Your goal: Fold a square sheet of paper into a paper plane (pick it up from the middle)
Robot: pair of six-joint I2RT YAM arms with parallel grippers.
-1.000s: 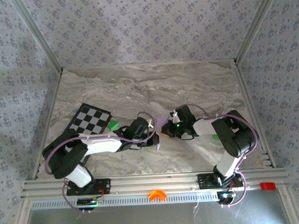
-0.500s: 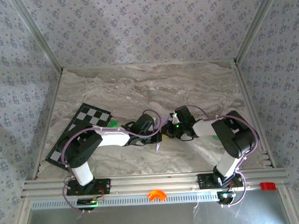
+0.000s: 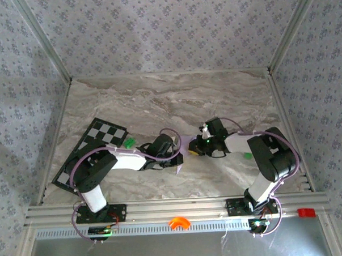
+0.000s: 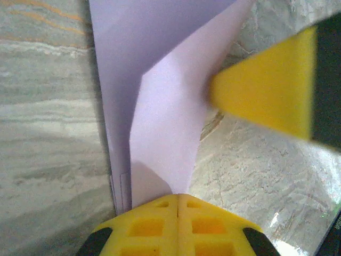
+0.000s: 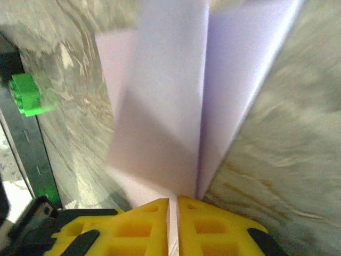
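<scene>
The square sheet of paper [image 3: 185,144], pale lilac and folded into a narrow creased shape, lies on the marble table between both grippers at the middle. In the left wrist view the paper [image 4: 160,106] runs up from my left gripper [image 4: 178,198], whose yellow jaws are pressed shut on its lower edge. A yellow finger [image 4: 261,90] of the right gripper touches its right side. My right gripper [image 5: 173,205] has its jaws almost together, with a thin paper edge in the slit. The paper [image 5: 170,106] shows a centre crease. From above, the left gripper [image 3: 178,155] and right gripper [image 3: 192,151] face each other.
A black-and-white checkered board [image 3: 98,141] lies at the left, with a small green block [image 3: 128,143] at its right edge. The block [image 5: 25,95] is also in the right wrist view. Patterned walls enclose the table [image 3: 175,99]. An orange piece [image 3: 178,222] sits on the front rail.
The left arm's elbow swung in toward the middle, uncovering the board's near end. The right gripper drew slightly to the right. The paper stays pinched in the left gripper, while the right gripper, slightly open, slides along it.
</scene>
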